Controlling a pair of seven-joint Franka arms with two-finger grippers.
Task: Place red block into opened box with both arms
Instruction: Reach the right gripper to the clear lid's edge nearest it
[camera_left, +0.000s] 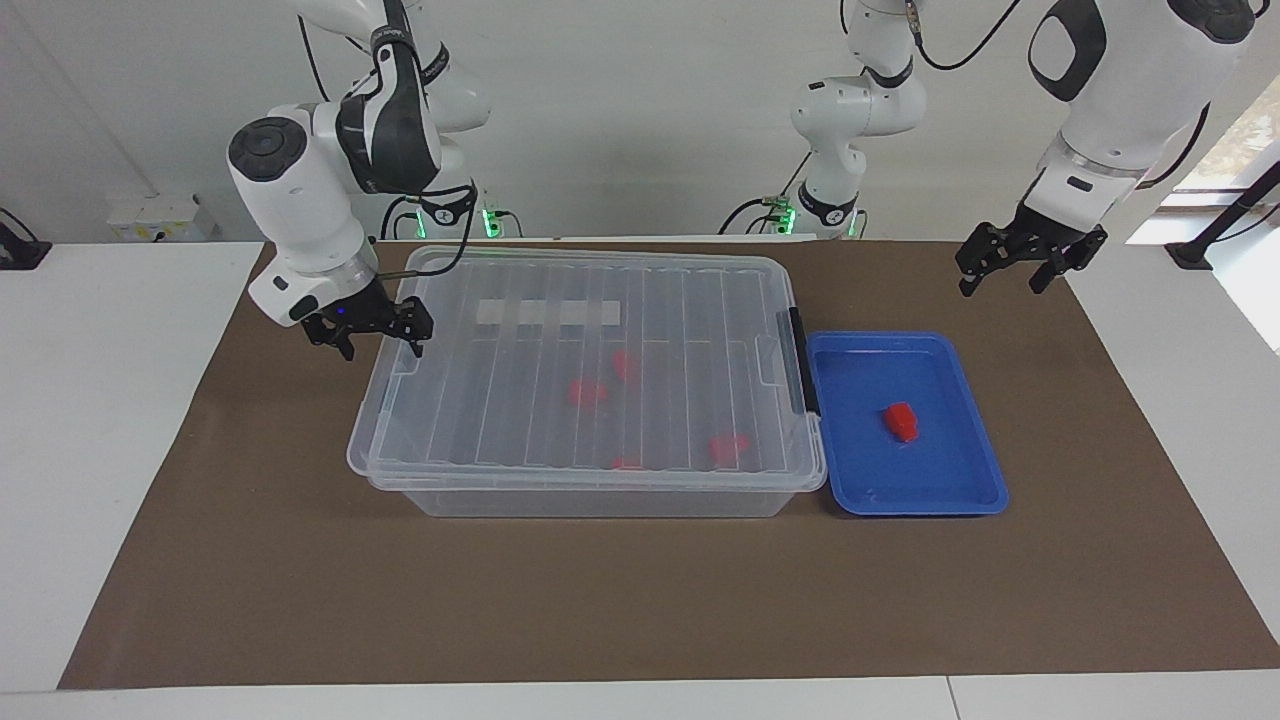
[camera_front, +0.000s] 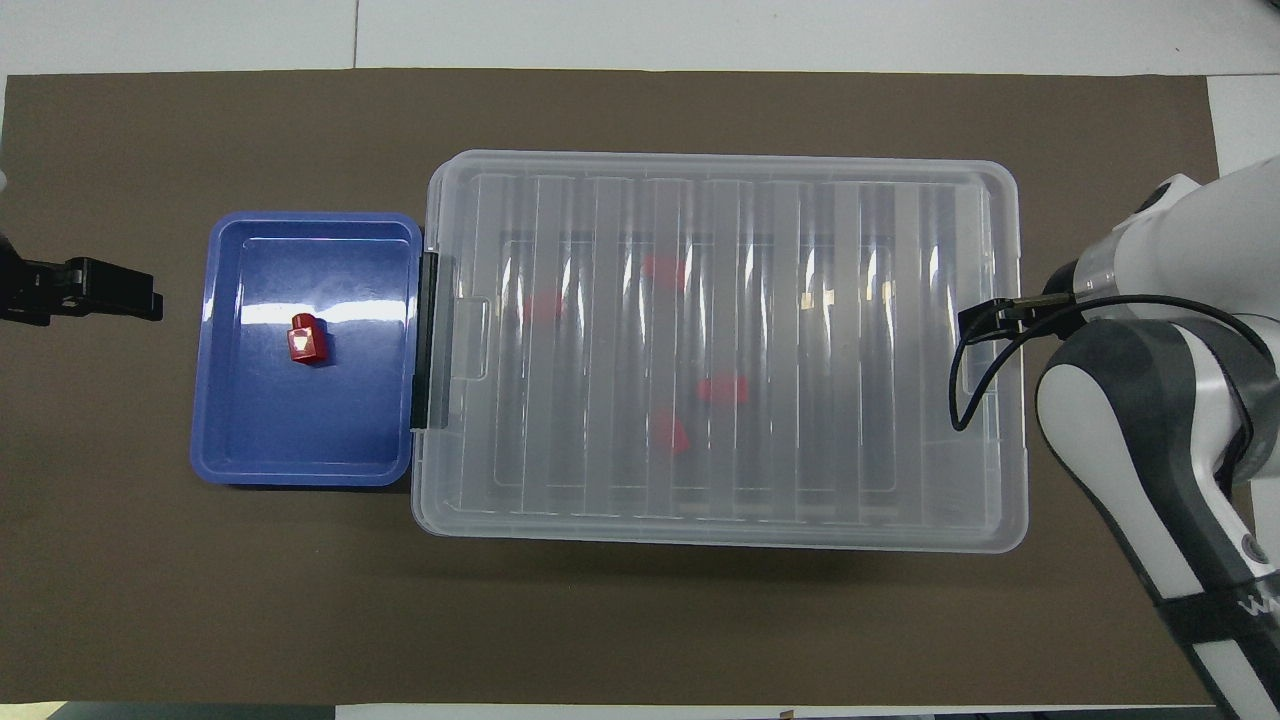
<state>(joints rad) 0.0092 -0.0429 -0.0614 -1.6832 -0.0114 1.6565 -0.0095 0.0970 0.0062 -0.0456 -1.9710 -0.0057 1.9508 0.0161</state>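
White right arm's end effector (camera_left: 366, 328) hangs spread at the box (camera_left: 590, 390) edge.

A bright red block (camera_left: 901, 421) lies in a blue tray (camera_left: 975, 495). The box (camera_left: 590, 500) is clear plastic; its see-through lid (camera_left: 520, 290) is ribbed in parallel stripes, with a black latch (camera_left: 797, 360). Blurred red pieces (camera_left: 587, 392) show through it. A brown mat (camera_left: 600, 600) covers the white desk (camera_left: 100, 450).
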